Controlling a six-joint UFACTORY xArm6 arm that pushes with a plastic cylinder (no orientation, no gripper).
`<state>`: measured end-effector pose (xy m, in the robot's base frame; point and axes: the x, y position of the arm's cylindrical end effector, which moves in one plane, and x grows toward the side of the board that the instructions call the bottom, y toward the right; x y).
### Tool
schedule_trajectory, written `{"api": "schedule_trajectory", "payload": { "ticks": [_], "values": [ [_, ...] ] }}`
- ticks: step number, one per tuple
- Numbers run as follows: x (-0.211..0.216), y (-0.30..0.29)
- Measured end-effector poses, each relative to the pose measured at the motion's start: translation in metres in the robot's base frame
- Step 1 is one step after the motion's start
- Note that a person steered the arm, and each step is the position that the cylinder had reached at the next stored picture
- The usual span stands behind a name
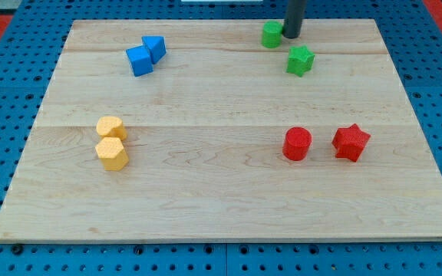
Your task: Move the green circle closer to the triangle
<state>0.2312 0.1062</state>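
The green circle [272,34] sits near the view's top, right of centre, on the wooden board [221,192]. My tip [292,35] is right beside it, on its right side, touching or nearly touching. The blue triangle [155,47] lies at the view's top left, touching a blue cube [139,60] just below and left of it. The green circle is well to the right of the triangle.
A green star [300,60] lies just below and right of my tip. A red cylinder [297,143] and a red star [351,142] lie at the right. Two yellow blocks [111,127] [113,153] lie at the left, touching. Blue pegboard surrounds the board.
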Motion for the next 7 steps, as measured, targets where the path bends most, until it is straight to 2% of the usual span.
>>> {"api": "schedule_trajectory", "payload": {
  "ticks": [4, 7],
  "values": [
    [-0.017, -0.154],
    [-0.002, -0.155]
  ]
}}
